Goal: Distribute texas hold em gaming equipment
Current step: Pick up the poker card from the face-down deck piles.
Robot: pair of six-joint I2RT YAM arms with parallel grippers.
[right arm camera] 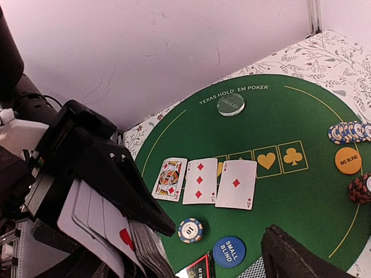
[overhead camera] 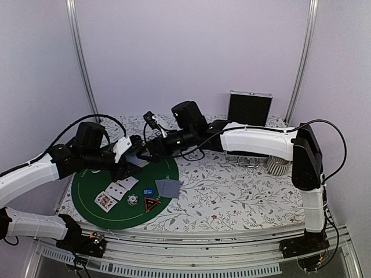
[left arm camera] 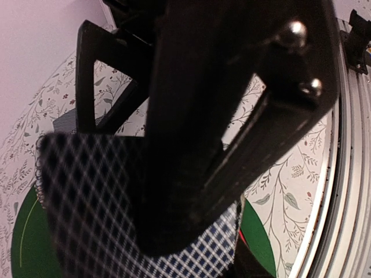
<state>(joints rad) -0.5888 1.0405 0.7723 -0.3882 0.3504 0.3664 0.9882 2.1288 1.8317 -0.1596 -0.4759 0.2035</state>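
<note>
At the left of the right wrist view, the left gripper (overhead camera: 131, 158) is clamped on a deck of playing cards (right arm camera: 95, 223), with one black finger (right arm camera: 124, 179) lying over the top of the stack. A few white card faces fan out along the deck's left side. In the left wrist view the deck's checked back shows close and blurred under the dark fingers.

Right of the deck, three cards lie face up in a row on the green mat (right arm camera: 301, 104): a king (right arm camera: 170, 179), a three of diamonds (right arm camera: 200, 180) and an ace of diamonds (right arm camera: 236, 184). Below them sit a striped chip (right arm camera: 190, 229) and a blue disc (right arm camera: 228, 251) marked SMALL BLIND. In the overhead view the triangular marker (overhead camera: 152, 204) lies just right of the chip, and two face-down cards (overhead camera: 168, 187) rest at the mat's right edge.

A clear disc (right arm camera: 231, 105) sits near the mat's lettering, above the row of cards. Toward the right edge of the right wrist view are a row of overlapping chips (right arm camera: 348, 131), an orange disc (right arm camera: 348, 160) marked BIG BLIND, and some dark red chips (right arm camera: 362, 188).

The right gripper (overhead camera: 148, 152) hangs just beside the deck. Only one of its fingers (right arm camera: 293, 255) shows, but its fingers stand wide apart. At the back right of the overhead view are the case (overhead camera: 249, 108) and a ribbed cup (overhead camera: 279, 166).
</note>
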